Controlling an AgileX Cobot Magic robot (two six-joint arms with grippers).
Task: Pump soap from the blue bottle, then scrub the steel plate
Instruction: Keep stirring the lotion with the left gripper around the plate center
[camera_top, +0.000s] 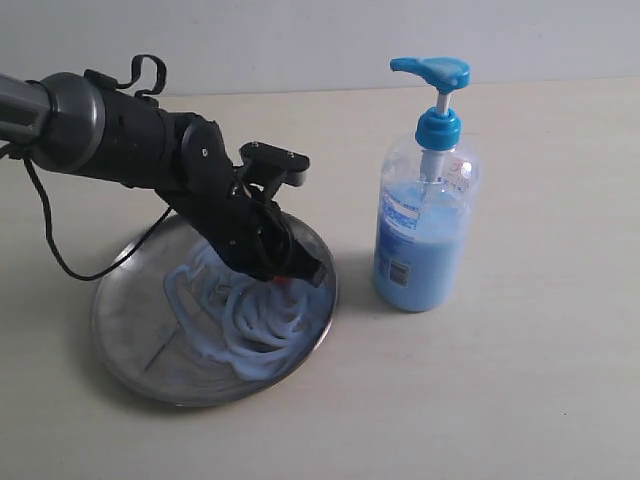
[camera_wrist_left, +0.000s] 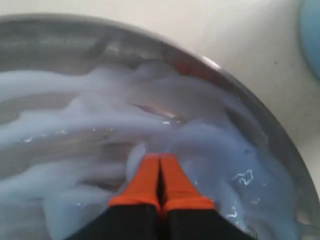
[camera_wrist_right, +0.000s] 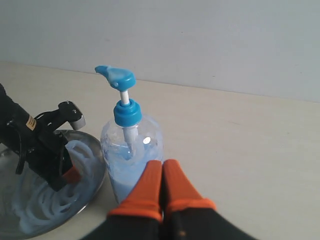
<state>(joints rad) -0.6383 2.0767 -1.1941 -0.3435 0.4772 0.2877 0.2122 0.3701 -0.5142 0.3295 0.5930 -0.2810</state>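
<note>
The left arm (camera_top: 130, 140) slants down over the plate (camera_top: 118, 325). The left gripper (camera_top: 298, 272) is closed on nothing, its orange fingers pressed together with the tips down in the soap (camera_top: 250, 335). The soap lies in pale swirls across the plate. The bottle (camera_top: 425, 235) stands upright just beside the plate, clear of its rim. The right gripper (camera_wrist_right: 161, 172), also closed and empty, hangs off the plate near the bottle. Plate and bottle sit on a pale beige table (camera_top: 530, 390), with a plain light wall (camera_top: 300, 40) behind.

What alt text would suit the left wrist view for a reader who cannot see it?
The left gripper, orange-tipped and shut, points down into pale blue soap smeared in swirls across the steel plate. A pale table shows beyond the rim.
</note>
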